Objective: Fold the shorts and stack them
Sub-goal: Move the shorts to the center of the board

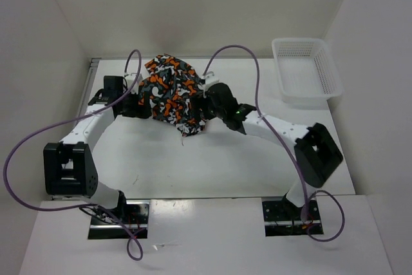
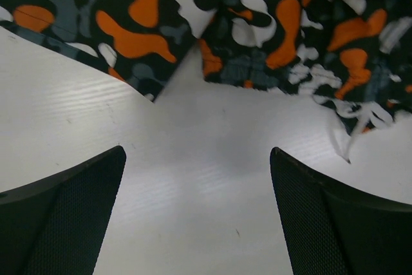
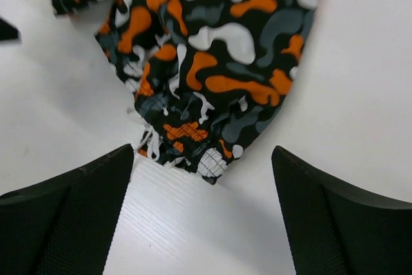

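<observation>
In the far middle of the counter (image 1: 212, 165), the shorts (image 1: 172, 94) lie in a crumpled heap. Their long axis runs roughly from far to near, leaning slightly right at the near end, where a frayed thread trails off. The left hand (image 1: 134, 106) sits just beside their left edge and the right hand (image 1: 207, 104) just beside their right edge.

From the left wrist, the left hand (image 2: 197, 152) is spread wide with only bare counter between its fingers; the cloth (image 2: 257, 30) lies just ahead, apart from them. From the right wrist, the right hand (image 3: 203, 151) is equally spread, pinching nothing, and a hem corner of the shorts (image 3: 219, 62) reaches into the gap.

A white mesh basket (image 1: 308, 98) stands at the far right, well apart. White walls (image 1: 193, 4) enclose the white counter.
</observation>
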You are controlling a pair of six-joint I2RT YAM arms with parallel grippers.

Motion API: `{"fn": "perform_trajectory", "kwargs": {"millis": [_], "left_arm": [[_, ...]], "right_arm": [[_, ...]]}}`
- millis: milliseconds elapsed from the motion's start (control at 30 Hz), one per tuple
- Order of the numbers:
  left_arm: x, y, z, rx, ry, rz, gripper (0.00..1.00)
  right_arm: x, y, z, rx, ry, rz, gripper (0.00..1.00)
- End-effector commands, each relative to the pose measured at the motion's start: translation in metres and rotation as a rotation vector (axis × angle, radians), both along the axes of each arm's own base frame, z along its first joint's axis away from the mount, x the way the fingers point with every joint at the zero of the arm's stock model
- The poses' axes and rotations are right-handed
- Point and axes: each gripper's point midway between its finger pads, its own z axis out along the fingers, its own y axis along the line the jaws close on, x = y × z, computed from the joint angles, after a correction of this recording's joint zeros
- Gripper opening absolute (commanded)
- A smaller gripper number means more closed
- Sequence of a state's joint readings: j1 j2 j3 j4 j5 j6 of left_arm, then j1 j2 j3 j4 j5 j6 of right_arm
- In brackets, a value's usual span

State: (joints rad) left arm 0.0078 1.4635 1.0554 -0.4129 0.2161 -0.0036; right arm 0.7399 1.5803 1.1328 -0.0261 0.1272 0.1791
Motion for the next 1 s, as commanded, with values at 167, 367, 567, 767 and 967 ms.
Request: {"fn": "perform_trajectory", "kwargs": {"millis": [167, 367, 567, 767, 967], "left_arm": [[0.058, 0.017, -0.008, 0.104, -0.156, 0.076, 0.99], [0.065, 0.015, -0.042, 0.147, -0.130, 0.087, 0.96], [0.076, 0.019, -0.061, 0.164, -0.129, 0.102, 0.63], [0.081, 0.027, -0.070, 0.166, -0.126, 0.120, 0.30], [0.080, 0.033, -0.075, 0.160, -0.114, 0.131, 0.00]], "right_arm": [[0.002, 0.060, -0.071, -0.038, 0.140, 0.131, 1.00], [0.004, 0.056, -0.097, -0.097, 0.188, 0.108, 0.88], [0.009, 0.041, -0.104, -0.149, 0.176, 0.038, 0.32], [0.023, 0.013, -0.098, -0.164, 0.170, -0.039, 0.00], [0.067, -0.043, -0.053, -0.125, 0.083, -0.153, 0.00]]}}
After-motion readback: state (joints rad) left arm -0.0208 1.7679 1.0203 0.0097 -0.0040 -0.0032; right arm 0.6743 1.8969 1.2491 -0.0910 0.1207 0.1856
